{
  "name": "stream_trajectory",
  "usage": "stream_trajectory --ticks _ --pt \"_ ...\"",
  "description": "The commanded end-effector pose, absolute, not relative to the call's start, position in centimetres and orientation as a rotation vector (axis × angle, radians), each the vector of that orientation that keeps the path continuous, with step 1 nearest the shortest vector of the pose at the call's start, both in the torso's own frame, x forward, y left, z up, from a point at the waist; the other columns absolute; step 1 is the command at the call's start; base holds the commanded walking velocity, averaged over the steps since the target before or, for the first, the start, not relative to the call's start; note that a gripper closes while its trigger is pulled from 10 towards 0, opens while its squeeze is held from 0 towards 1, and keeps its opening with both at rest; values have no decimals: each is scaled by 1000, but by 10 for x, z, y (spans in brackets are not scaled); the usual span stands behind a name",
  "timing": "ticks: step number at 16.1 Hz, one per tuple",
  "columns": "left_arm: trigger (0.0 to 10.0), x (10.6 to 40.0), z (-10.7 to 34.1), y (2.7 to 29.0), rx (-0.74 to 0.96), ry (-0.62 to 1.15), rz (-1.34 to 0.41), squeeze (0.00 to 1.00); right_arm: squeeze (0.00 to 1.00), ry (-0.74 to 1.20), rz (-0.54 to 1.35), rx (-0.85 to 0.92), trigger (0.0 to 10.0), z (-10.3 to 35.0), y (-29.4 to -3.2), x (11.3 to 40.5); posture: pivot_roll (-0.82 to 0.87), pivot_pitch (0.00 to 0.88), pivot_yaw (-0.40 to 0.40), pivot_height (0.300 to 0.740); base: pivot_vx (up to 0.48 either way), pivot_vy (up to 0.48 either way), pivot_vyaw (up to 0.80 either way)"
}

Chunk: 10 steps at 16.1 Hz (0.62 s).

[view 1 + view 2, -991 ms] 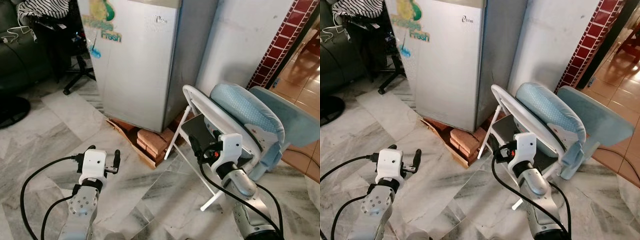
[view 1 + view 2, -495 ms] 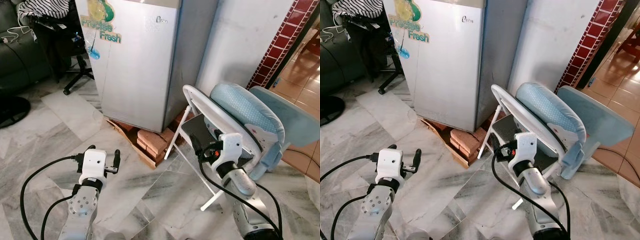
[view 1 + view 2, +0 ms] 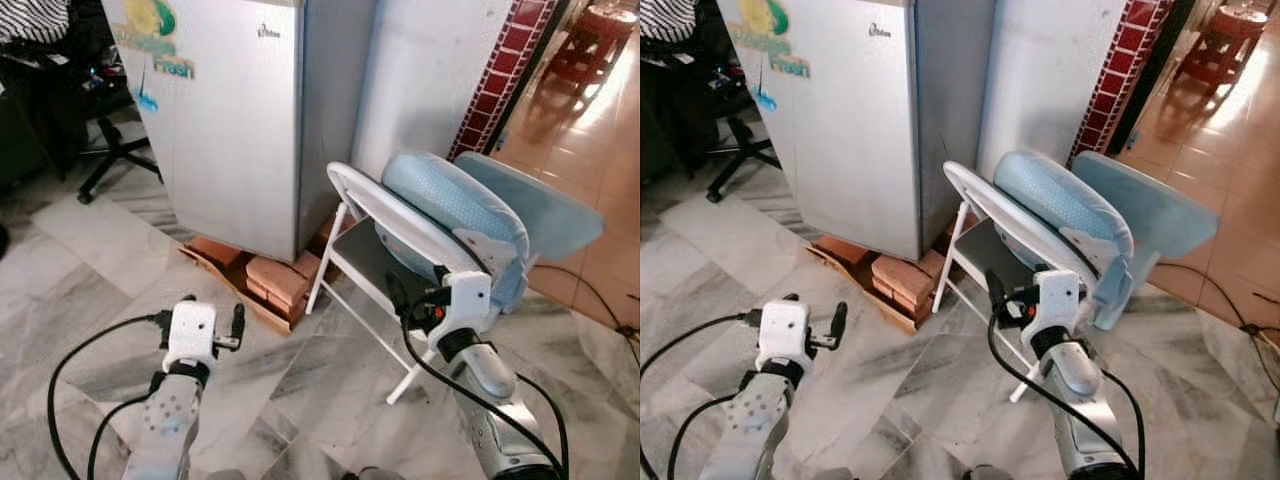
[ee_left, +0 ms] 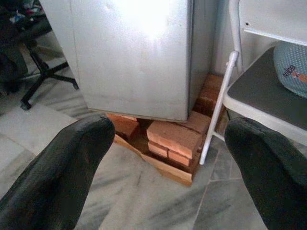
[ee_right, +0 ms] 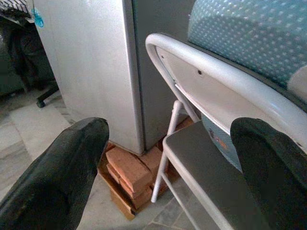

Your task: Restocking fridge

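Note:
A small silver fridge point(image 3: 235, 120) with a yellow and green sticker stands ahead with its door closed, raised on bricks point(image 3: 275, 280) and a wooden board. My left gripper point(image 3: 212, 312) is held low over the marble floor in front of it, open and holding nothing. In the left wrist view its fingers point(image 4: 53, 177) frame the fridge base point(image 4: 139, 62). My right gripper point(image 3: 415, 300) is open too, close to a white folding chair point(image 3: 385, 215). In the right wrist view its fingers point(image 5: 53, 177) frame the chair's frame point(image 5: 216, 76) and the fridge side point(image 5: 91, 62).
A blue dotted cushion point(image 3: 455, 205) and a blue pad point(image 3: 535, 205) lie on the folding chair to the right of the fridge. A black office chair point(image 3: 100, 150) stands at the far left. A red tiled pillar point(image 3: 500, 70) rises behind. Marble floor point(image 3: 80, 260) lies open front left.
The whole picture has shifted: the camera has turned to the right, so the fridge and chair sit further left. Both grippers stay open in the same pose.

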<state>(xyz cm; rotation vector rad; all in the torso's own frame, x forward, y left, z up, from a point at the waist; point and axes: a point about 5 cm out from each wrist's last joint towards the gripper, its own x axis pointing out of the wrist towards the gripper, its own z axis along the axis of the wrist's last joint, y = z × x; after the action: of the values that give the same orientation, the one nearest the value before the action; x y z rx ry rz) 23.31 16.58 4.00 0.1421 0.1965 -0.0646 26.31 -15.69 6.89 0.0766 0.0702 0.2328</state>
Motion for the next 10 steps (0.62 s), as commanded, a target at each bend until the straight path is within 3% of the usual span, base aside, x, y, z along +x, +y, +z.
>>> stream_trajectory --ticks 1,3,10 --pt "10000 232 40 165 135 210 -76 0 0 61 225 71 10000 70 -158 263 156 38 -16 740 0 0 0" --pt "10000 233 40 166 137 213 -72 0 0 70 200 70 10000 68 -162 263 156 38 -16 740 0 135 0" --pt "10000 236 43 163 143 209 -76 0 0 72 182 71 10000 68 -164 263 149 63 -10 740 0 270 -453"
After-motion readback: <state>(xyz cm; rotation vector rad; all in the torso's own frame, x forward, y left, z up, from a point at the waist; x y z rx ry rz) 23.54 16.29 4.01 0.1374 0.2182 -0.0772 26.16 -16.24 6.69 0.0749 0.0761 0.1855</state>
